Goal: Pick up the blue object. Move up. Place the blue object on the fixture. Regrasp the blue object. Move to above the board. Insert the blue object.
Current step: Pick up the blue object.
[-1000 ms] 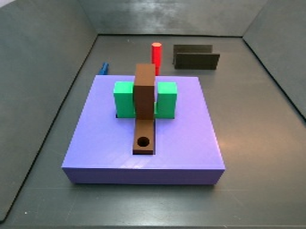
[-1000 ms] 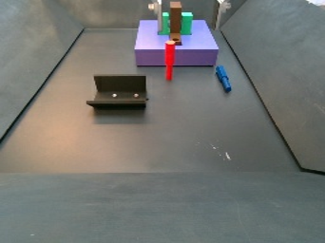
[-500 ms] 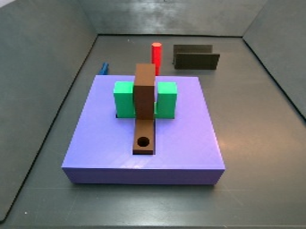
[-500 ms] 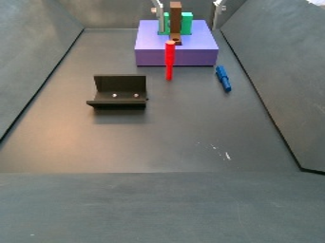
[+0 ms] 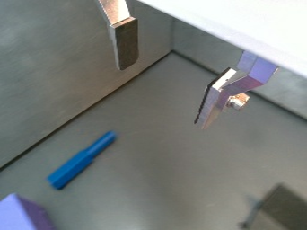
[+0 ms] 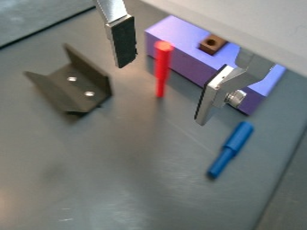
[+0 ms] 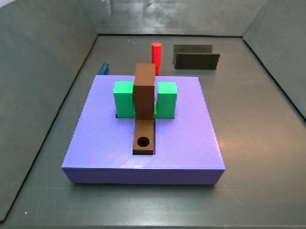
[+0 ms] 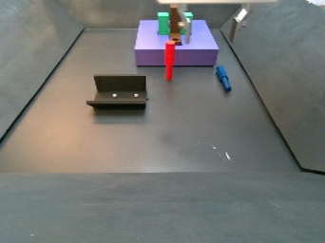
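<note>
The gripper [image 6: 162, 70] is seen held open and empty above the floor in both wrist views. The blue object [image 8: 223, 77] lies flat between the board [image 8: 191, 46] and the side wall, apart from 1 upright red peg [image 8: 170, 59] and the fixture [image 8: 118, 92].

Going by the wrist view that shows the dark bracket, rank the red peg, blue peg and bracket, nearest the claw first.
1. Slim red cylindrical peg: upright, in line with the gap of the open claw.
2. Dark L-shaped fixture on one side, short blue cylindrical peg lying opposite: the blue peg is nearer.
</note>
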### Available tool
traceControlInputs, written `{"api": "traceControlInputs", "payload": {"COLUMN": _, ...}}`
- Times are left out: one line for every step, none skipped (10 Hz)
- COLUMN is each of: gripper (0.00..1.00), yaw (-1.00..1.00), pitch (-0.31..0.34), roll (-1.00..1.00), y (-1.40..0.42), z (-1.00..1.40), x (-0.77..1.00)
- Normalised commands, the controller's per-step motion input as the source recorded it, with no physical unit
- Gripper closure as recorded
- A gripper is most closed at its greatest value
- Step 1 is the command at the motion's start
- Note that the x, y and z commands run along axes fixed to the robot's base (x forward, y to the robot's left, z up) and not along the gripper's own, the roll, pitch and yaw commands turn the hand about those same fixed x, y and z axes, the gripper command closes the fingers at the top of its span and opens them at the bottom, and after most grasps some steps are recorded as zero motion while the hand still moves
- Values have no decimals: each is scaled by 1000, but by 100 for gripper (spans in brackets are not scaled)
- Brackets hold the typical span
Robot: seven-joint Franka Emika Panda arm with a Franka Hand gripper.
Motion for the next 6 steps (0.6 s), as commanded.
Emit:
{"api": "traceControlInputs", "payload": {"gripper": 0, "yaw": 0, "pitch": -244, "roll": 79, "y": -631, "z": -480, "x": -409}}
{"api": "traceControlInputs", "payload": {"gripper": 0, "yaw": 0, "pitch": -231, "roll": 80, "y": -600, "z": -509, "x": -397}}
{"api": "traceControlInputs", "payload": {"gripper": 0, "yaw": 0, "pitch": -211, "roll": 77, "y": -540, "z": -480, "x": -391}}
{"api": "traceControlInputs", "payload": {"gripper": 0, "yaw": 0, "pitch": -170, "roll": 71, "y": -489, "z": -440, "x": -309}}
{"api": "traceControlInputs", "payload": {"gripper": 0, "yaw": 0, "pitch": -131, "roll": 69, "y": -480, "z": -466, "x": -197}}
{"api": "traceControlInputs", "payload": {"gripper": 0, "yaw": 0, "pitch": -124, "roll": 81, "y": -483, "z": -486, "x": -189}}
